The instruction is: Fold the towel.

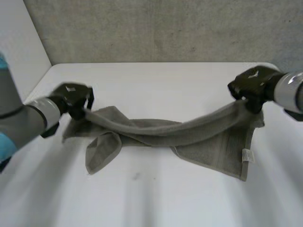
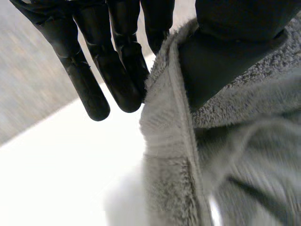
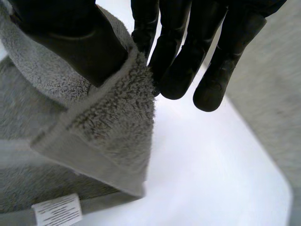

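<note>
Above the white table, a grey towel hangs stretched between the two hands. Its upper edge sags in the middle and its lower part trails on the tabletop, with a white label near the right end. The left hand pinches one end of that edge: in its wrist view the thumb presses the pile against straight fingers. The right hand clamps the other end the same way, its thumb on top of the corner and its fingers behind. The terry looks soft, limp and light, with a rough pile that should not slide in a pinch. It bunches and twists rather than holding a shape, as the crumpled flap below the left hand suggests. The corners along the hem seem the best places to grip, since that band is firmer and a taut edge would let the cloth lie flat.
</note>
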